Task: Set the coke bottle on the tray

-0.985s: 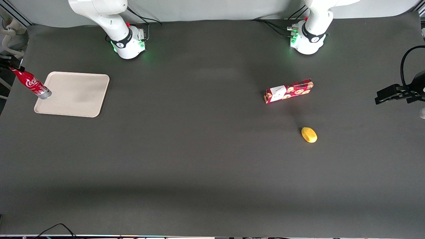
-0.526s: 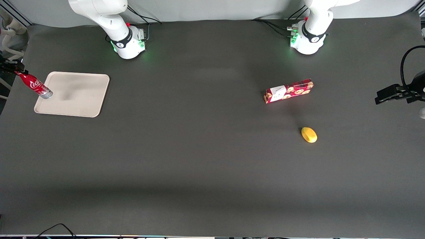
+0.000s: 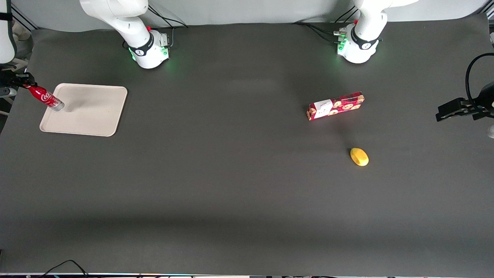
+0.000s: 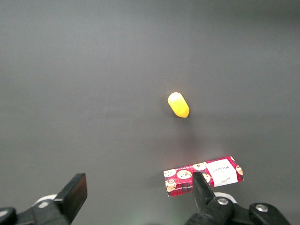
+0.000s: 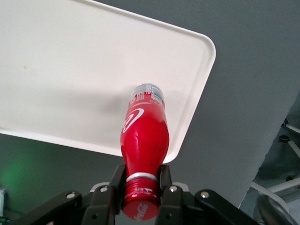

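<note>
You have the coke bottle (image 5: 143, 138) clamped at its neck by the gripper (image 5: 139, 193), fingers closed on either side just below the cap. It hangs base-down over the tray (image 3: 92, 116), above the tray's edge toward the working arm's end of the table; whether the base touches cannot be told. Toward the parked arm's end lie a cookie box (image 3: 335, 105) and, nearer the front camera, a yellow object (image 3: 359, 157).

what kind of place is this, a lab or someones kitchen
Most likely a robot lab bench: two arm bases bolted to a dark mat-covered table, loose cables, and test props. The gripper holds a coke bottle over a tray.
</note>
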You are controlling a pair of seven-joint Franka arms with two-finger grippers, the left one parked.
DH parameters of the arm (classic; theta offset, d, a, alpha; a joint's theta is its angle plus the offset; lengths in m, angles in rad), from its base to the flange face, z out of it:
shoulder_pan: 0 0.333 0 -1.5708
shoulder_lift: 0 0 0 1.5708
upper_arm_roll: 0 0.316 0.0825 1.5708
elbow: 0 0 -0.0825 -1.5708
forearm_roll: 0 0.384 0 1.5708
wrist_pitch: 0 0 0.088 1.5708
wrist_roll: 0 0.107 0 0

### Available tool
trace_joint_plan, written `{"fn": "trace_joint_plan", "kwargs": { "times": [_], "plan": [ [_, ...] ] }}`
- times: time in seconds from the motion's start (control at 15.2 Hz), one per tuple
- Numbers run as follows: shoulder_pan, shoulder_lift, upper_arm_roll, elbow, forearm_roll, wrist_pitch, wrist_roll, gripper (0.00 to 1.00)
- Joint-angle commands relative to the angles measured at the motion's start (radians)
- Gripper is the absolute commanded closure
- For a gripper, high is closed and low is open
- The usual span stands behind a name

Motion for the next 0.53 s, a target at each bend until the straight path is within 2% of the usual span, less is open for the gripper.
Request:
{"fn": "trace_joint_plan", "kwargs": {
  "times": [0.0, 0.46],
  "plan": [
    [-0.036, 0.078, 0.002, 0.005, -0.041, 0.067, -0.044, 1.00],
    [-0.041, 0.121, 0.003, 0.003, -0.053, 0.084, -0.046, 1.00]
  ]
}}
